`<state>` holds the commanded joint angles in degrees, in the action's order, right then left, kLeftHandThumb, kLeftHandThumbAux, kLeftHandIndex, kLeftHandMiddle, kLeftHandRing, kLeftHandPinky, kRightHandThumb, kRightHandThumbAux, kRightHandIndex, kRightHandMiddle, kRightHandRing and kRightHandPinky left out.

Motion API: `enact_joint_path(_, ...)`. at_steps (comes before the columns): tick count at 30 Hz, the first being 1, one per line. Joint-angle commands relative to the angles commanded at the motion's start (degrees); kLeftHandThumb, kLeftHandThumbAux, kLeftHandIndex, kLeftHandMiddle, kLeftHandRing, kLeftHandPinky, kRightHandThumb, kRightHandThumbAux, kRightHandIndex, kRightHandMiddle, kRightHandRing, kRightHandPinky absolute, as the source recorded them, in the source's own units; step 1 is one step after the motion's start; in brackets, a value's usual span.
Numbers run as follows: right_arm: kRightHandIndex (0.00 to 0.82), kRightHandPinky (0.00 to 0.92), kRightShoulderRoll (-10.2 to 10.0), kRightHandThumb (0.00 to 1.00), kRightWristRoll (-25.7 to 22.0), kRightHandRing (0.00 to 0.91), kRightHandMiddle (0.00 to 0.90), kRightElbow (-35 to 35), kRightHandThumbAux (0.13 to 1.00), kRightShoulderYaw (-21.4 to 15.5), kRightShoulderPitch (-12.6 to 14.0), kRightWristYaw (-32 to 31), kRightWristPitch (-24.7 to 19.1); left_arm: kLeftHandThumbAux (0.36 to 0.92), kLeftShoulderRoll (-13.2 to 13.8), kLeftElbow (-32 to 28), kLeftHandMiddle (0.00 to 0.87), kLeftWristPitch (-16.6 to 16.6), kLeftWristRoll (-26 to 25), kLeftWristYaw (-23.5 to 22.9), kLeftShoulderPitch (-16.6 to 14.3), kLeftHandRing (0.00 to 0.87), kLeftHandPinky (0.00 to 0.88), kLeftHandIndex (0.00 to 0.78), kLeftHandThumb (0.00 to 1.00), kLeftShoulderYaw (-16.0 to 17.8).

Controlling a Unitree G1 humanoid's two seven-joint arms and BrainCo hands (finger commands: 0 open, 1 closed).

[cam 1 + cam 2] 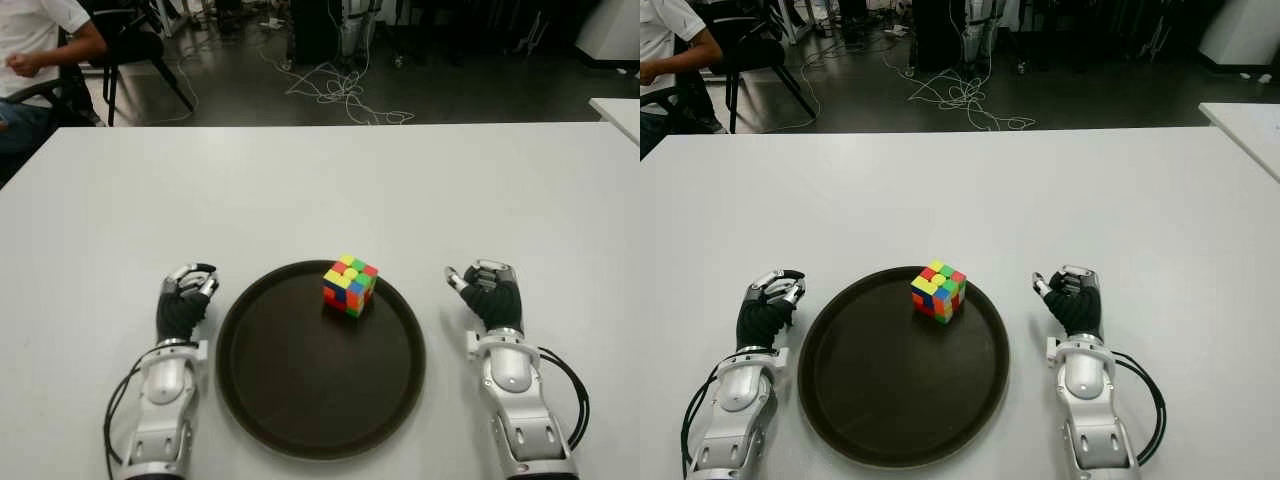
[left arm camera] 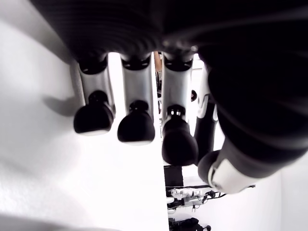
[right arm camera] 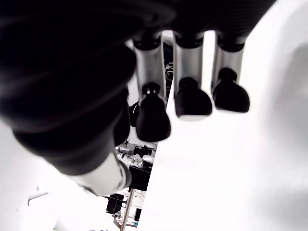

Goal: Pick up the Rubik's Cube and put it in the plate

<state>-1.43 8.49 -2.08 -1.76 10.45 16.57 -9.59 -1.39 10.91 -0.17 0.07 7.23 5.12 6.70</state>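
Note:
A Rubik's Cube (image 1: 350,285) with mixed coloured faces sits inside the round dark brown plate (image 1: 300,390), near its far rim and slightly right of centre. My left hand (image 1: 187,296) shows on the white table just left of the plate, holding nothing. At the plate's right side is my right hand (image 1: 487,290), also holding nothing. In the left wrist view the fingers (image 2: 137,127) hang loosely over bare white table. The right wrist view shows the same relaxed fingers (image 3: 192,102). Neither hand touches the cube.
The white table (image 1: 320,190) stretches far beyond the plate. A seated person (image 1: 35,45) and a black chair (image 1: 135,50) are off the far left corner. Cables (image 1: 340,90) lie on the dark floor. Another white table's corner (image 1: 620,112) shows at far right.

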Motion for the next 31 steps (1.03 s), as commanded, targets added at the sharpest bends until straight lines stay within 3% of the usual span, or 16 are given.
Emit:
enact_joint_path(22, 0.754, 0.828, 0.8, 0.404, 1.3, 0.832, 0.829, -0.9, 0.832, 0.8, 0.0, -0.8, -1.6, 0.703, 0.2, -0.5, 0.810, 1.5, 0.9, 0.0, 0.1, 0.824, 0.814, 0.445, 0.712, -0.3)
enact_joint_path(31, 0.752, 0.824, 0.6, 0.390, 1.1, 0.832, 0.829, -0.6, 0.834, 0.7, 0.0, -0.7, -0.9, 0.703, 0.0, 0.0, 0.807, 0.4, 0.9, 0.1, 0.0, 0.823, 0.815, 0.445, 0.712, -0.2)
